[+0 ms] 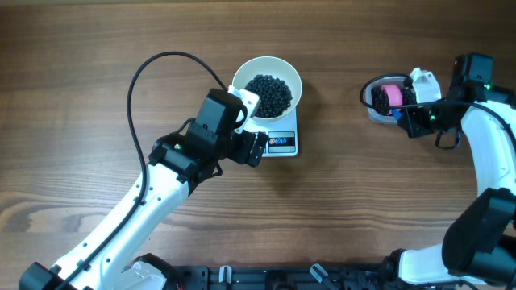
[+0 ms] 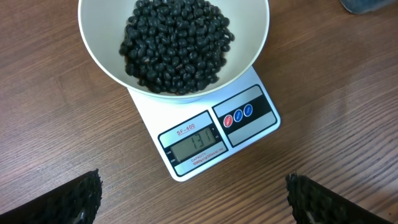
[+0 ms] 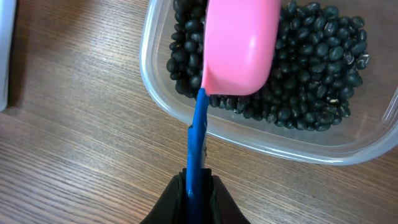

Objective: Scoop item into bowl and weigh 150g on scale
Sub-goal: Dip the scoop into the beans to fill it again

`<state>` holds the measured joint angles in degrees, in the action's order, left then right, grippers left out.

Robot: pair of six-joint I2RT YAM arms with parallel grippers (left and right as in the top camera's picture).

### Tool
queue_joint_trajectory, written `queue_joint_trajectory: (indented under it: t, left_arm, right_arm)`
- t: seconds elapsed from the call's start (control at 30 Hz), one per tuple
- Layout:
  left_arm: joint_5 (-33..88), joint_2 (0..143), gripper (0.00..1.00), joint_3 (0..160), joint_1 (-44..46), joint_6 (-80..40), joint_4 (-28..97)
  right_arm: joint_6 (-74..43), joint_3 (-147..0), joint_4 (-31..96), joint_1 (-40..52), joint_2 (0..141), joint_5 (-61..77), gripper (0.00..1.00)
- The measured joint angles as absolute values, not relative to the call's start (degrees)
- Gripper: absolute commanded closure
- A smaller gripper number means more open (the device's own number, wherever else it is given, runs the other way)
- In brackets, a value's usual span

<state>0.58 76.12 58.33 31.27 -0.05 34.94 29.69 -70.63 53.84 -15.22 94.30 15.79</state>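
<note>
A white bowl (image 1: 284, 72) (image 2: 99, 46) holding a heap of black beans (image 1: 268, 94) (image 2: 177, 40) stands on the white scale (image 1: 282, 142) (image 2: 205, 140), whose display reads 131. My left gripper (image 1: 256, 149) (image 2: 193, 205) hovers open just in front of the scale, with nothing between its fingers. Far right, a clear tub (image 1: 372, 109) (image 3: 155, 93) holds more black beans (image 3: 317, 74). My right gripper (image 1: 409, 121) (image 3: 198, 186) is shut on the blue handle of a pink scoop (image 1: 392, 95) (image 3: 239, 46), whose cup sits over the tub, its back facing the camera.
Brown wooden tabletop (image 1: 97, 48) all around. A black cable (image 1: 153, 64) loops from the left arm. A white part of my right arm is beside the tub, and a pale edge (image 3: 5, 50) shows at the left of the right wrist view.
</note>
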Motion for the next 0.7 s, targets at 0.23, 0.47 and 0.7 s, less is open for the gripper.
queue_joint_trajectory:
  t: [0.23,0.47,0.7]
  left_arm:
    - [0.6,76.1,0.0,58.3,31.3,-0.1,34.9]
    - [0.6,76.1,0.0,58.3,31.3,-0.1,34.9]
    - [0.6,76.1,0.0,58.3,31.3,0.0,34.9]
  right_arm:
    - [31.4,-70.6,54.7,-15.3,94.6,17.7,0.96]
    - [31.6,-70.6,54.9,-18.0,94.6,21.6,0.96]
    - [31.8,-70.6,57.3,-22.0,94.6,28.3,0.96]
